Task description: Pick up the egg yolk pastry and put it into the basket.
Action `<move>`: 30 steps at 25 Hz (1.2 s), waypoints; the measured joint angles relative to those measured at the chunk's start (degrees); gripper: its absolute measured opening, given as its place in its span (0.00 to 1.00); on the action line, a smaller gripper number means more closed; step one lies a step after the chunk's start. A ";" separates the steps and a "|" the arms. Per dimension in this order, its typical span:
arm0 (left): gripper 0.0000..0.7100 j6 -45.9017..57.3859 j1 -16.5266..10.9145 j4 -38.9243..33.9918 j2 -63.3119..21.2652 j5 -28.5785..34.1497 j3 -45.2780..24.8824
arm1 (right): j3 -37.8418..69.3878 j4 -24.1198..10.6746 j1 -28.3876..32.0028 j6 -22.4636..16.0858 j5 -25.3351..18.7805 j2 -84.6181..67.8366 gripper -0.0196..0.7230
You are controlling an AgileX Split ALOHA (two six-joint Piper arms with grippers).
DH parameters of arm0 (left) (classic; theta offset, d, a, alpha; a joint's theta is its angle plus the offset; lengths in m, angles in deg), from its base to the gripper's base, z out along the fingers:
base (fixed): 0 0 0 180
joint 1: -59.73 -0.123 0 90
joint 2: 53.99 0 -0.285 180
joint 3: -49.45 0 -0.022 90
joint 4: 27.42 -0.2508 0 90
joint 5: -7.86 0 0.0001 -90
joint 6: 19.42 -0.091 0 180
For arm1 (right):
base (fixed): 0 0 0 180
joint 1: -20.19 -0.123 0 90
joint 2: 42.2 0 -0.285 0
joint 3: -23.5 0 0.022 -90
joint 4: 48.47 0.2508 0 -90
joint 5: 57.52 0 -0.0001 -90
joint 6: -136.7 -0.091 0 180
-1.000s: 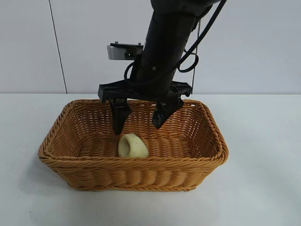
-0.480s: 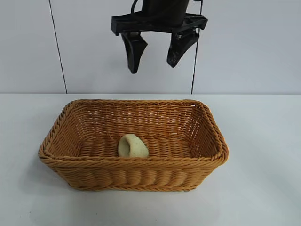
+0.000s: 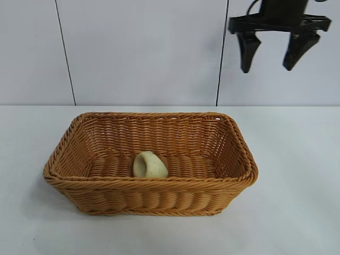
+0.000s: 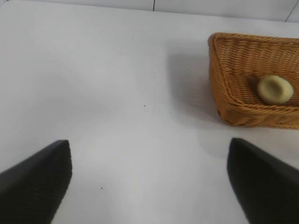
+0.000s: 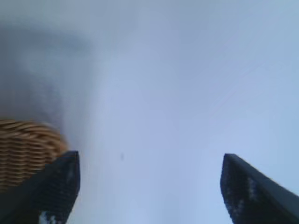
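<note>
The pale yellow egg yolk pastry [image 3: 150, 165] lies on the floor of the golden-brown wicker basket [image 3: 240, 144], near its front wall, with nothing touching it. My right gripper [image 3: 267, 68] hangs high above the table, up and to the right of the basket, open and empty. In its wrist view the right gripper [image 5: 149, 157] shows bare table between its fingers and one corner of the basket [image 5: 23, 149]. My left gripper [image 4: 148, 143] is open and empty over the bare table, well away from the basket [image 4: 217, 70], where the pastry [image 4: 274, 89] shows.
The white table [image 3: 297, 202] spreads out round the basket on all sides. A pale panelled wall [image 3: 138, 53] stands behind it.
My right gripper has risen out of the basket and swung up and to the right, still open. The pastry has stayed where it lay in the basket.
</note>
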 joint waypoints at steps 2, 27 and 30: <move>0.98 0.00 0.00 0.00 0.00 0.00 0.00 | 0.00 0.00 0.83 0.13 0.00 0.00 0.79; 0.98 0.00 0.00 0.09 0.00 0.00 0.00 | 45.49 2.89 0.75 5.14 -0.04 -29.46 0.79; 0.98 0.00 0.00 0.09 0.00 0.00 0.00 | 53.46 3.02 0.75 6.11 -0.04 -37.48 0.79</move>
